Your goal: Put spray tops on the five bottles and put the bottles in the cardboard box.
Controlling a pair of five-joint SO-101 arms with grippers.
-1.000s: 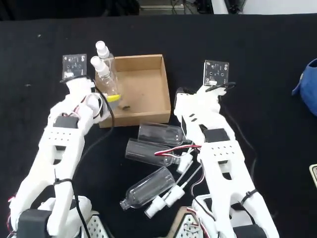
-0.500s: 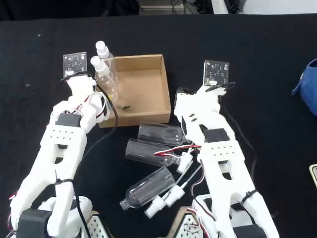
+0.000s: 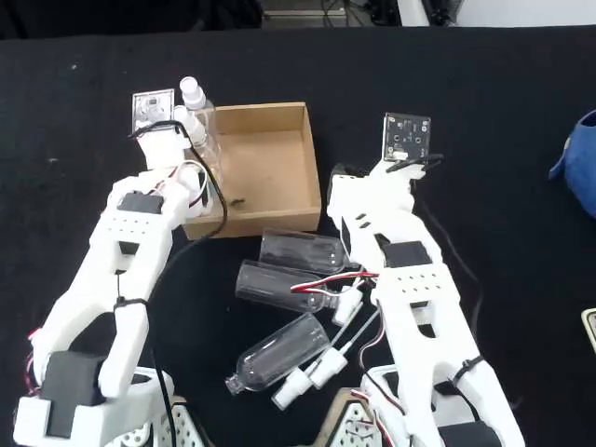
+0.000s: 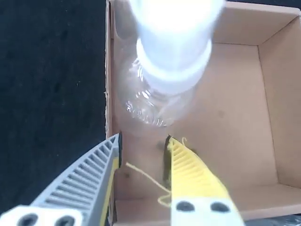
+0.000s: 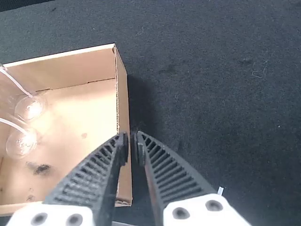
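Observation:
Two clear bottles with white spray tops (image 3: 191,91) (image 3: 186,119) stand upright inside the cardboard box (image 3: 270,112), against its left wall. My left gripper (image 4: 142,139) hangs open over that side of the box, with the nearer capped bottle (image 4: 160,94) just beyond its fingertips and nothing between them. My right gripper (image 5: 131,136) is shut and empty above the box's right wall (image 5: 121,108). Three bottles without tops (image 3: 303,251) (image 3: 279,286) (image 3: 279,352) lie on the table between the arms. Loose spray tops (image 3: 346,304) (image 3: 307,377) lie beside them.
The table is covered in black cloth (image 3: 484,93). A blue object (image 3: 579,158) sits at the right edge. The box floor (image 3: 270,177) to the right of the two bottles is bare. Red and black cables (image 3: 321,284) cross the lying bottles.
My left arm has pushed forward and to the right, so its wrist now sits beside the bottle tops in the box. The right arm and the lying bottles have not moved.

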